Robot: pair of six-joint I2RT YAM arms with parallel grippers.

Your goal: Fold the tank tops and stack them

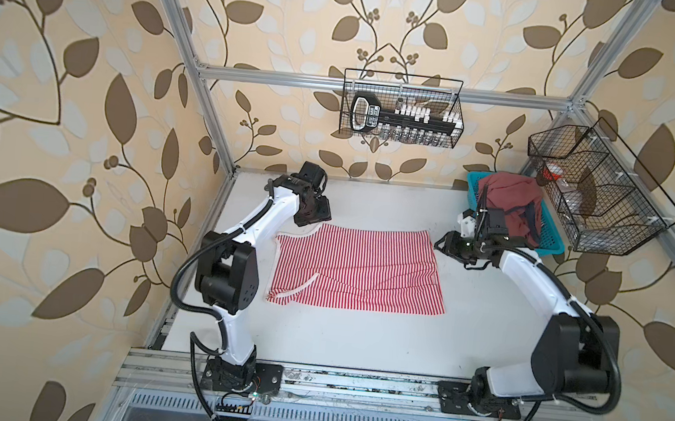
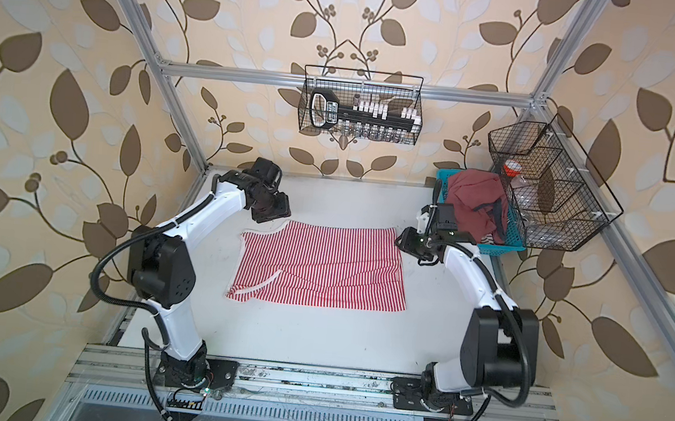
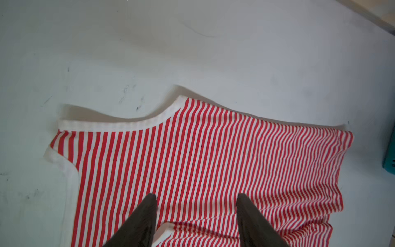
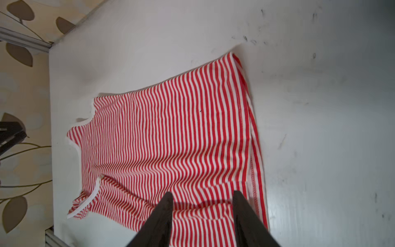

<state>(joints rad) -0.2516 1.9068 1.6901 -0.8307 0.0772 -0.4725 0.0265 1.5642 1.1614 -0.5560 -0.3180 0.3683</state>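
Teal plastic forms the small basket (image 1: 553,242) at the back right of your white tabletop (image 1: 358,338). It holds the dusty red tank top (image 1: 508,197), bunched up and spilling over the rim, with dark trim showing. Two black wire baskets hang on the frame. One on the back rail (image 1: 454,101) carries a black rack of white pieces and small jars. The divided one on the right (image 1: 618,227) holds a clear, orange-capped bottle (image 1: 556,174). The striped tank top (image 1: 358,267) lies spread mid-tabletop. It is a soft knit in thin red and white lines, with white binding at the armholes and creases across its near half. Your left pincer (image 3: 196,197) hangs over the far strap corner, wrist bent down, jaws partly apart and empty. Your right pincer (image 4: 202,193) hovers by the far hem corner, pointing across the cloth, also parted and gripping nothing.
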